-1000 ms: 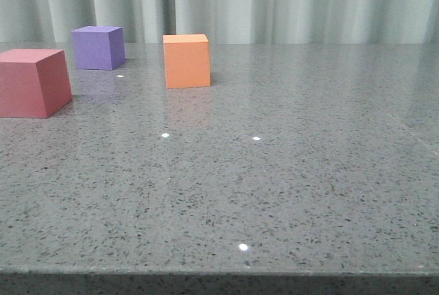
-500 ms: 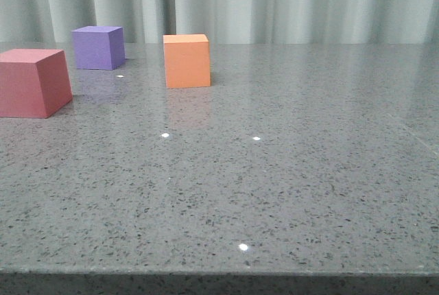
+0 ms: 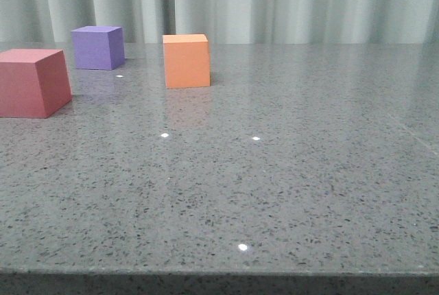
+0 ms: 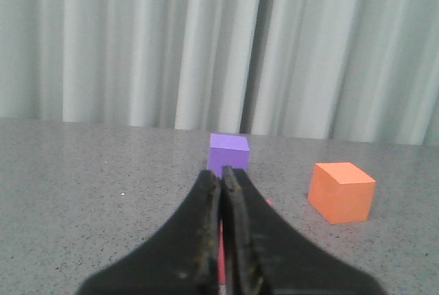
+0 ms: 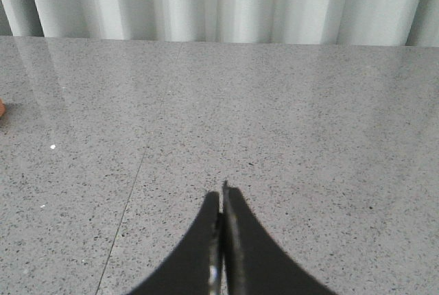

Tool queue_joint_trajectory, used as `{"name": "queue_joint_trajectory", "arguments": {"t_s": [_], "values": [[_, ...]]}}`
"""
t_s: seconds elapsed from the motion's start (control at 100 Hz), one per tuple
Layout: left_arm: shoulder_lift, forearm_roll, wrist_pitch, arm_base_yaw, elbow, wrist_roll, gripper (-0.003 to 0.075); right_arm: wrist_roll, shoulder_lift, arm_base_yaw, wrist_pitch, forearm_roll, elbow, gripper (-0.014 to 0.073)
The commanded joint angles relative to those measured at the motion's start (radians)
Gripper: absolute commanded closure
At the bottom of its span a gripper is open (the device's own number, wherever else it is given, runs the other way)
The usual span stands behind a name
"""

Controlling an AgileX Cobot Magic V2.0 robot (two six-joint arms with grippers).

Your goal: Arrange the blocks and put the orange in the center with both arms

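Observation:
In the front view three cubes stand on the grey speckled table (image 3: pixel 274 185): the red-pink cube (image 3: pixel 31 82) at the left edge, the purple cube (image 3: pixel 98 47) behind it, the orange cube (image 3: pixel 186 60) to their right. No gripper shows in the front view. In the left wrist view my left gripper (image 4: pixel 221 173) is shut and empty, with the purple cube (image 4: pixel 228 154) just beyond its tips, the orange cube (image 4: pixel 341 192) to one side, and a sliver of the red-pink cube (image 4: pixel 221 254) behind the fingers. My right gripper (image 5: pixel 221 195) is shut and empty over bare table.
A pale pleated curtain (image 3: pixel 288 3) hangs behind the table's far edge. The table's front edge (image 3: pixel 219 272) runs along the bottom of the front view. A thin seam (image 5: pixel 123 219) crosses the tabletop beside my right gripper.

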Motion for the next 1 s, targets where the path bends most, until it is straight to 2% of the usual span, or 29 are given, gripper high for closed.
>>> {"name": "queue_joint_trajectory", "arguments": {"t_s": [0.0,0.16,0.25,0.43,0.75,0.8,0.87,0.94,0.99], "values": [[0.107,-0.014,0.074,0.003,-0.156,0.001,0.0741,0.0,0.012,-0.006,-0.068,-0.008,-0.026,0.0662],[0.317,-0.01,0.365,0.003,-0.423,0.001,0.0741,0.0,0.012,-0.006,-0.068,-0.008,-0.026,0.0662],[0.423,-0.01,0.455,0.003,-0.542,0.001,0.0741,0.0,0.012,-0.006,-0.068,-0.008,-0.026,0.0662],[0.561,0.003,0.478,0.003,-0.643,0.001,0.0741,0.0,0.012,-0.006,-0.068,-0.008,-0.026,0.0662],[0.672,-0.02,0.48,0.003,-0.645,0.001,0.0734,0.0,0.012,-0.006,-0.068,-0.008,-0.026,0.0662],[0.68,-0.02,0.481,0.003,-0.645,0.001,0.0703,0.0,0.012,-0.006,-0.068,-0.008,-0.026,0.0662],[0.68,-0.02,0.481,0.003,-0.645,0.001,0.061,0.0,0.012,-0.006,-0.068,-0.008,-0.026,0.0662],[0.68,-0.02,0.481,0.003,-0.645,0.001,0.047,0.0,0.012,-0.006,-0.068,-0.008,-0.026,0.0662],[0.68,-0.02,0.481,0.003,-0.645,0.001,0.0331,0.0,0.012,-0.006,-0.068,-0.008,-0.026,0.0662]]}}
